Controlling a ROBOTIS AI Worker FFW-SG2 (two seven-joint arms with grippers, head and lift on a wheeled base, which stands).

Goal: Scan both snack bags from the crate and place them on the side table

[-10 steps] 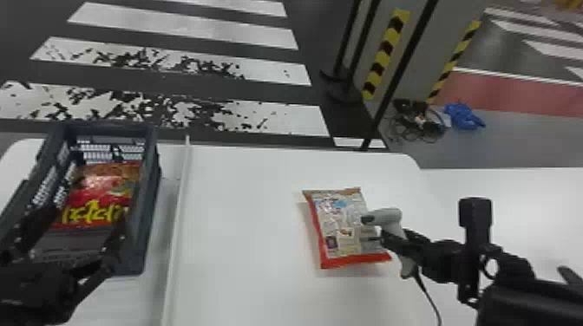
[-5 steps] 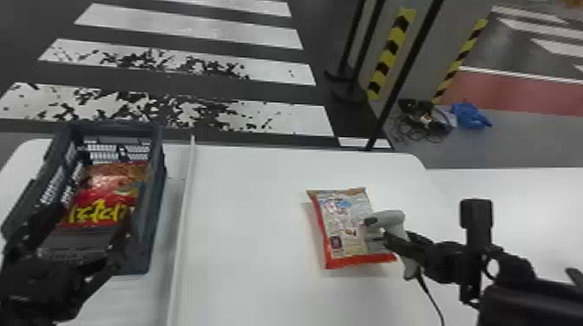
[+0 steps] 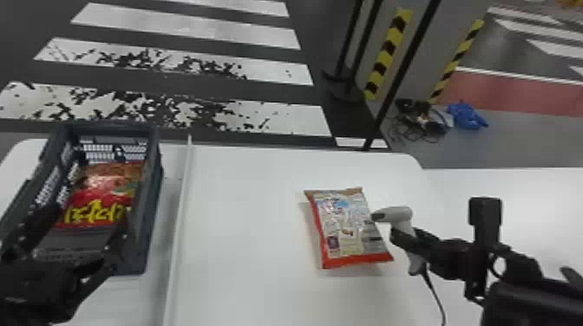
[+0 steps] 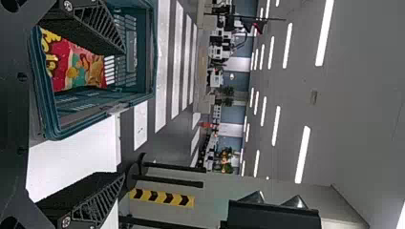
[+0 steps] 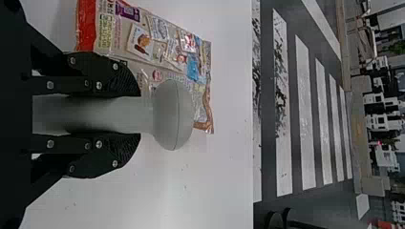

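Left pincer (image 3: 89,216) wide at the crate (image 3: 152,199), right pincer (image 3: 405,237) holding the scanner (image 3: 394,214)

Head view: The crate stands on the left part of the white bench (image 3: 243,242), left of a raised white rail (image 3: 178,225). Inside it lies the red bag (image 3: 99,190). The left pincer is over the crate's near part, its fingers spread. Right of the rail, the pale bag (image 3: 347,225) lies flat on the bench, printed side up, with a red strip at its near end. The scanner's nose points left at that bag's right edge; whether the two touch, I can't tell. A cable (image 3: 436,295) runs down from the scanner's grip.

Left wrist view: The left pincer (image 4: 124,114) stands wide, nothing between its fingers, one of them partly in front of the red bag in the crate.

Right wrist view: The right pincer (image 5: 140,114) is closed around the scanner's handle, one finger on each side. The scanner's rounded head partly covers the pale bag.
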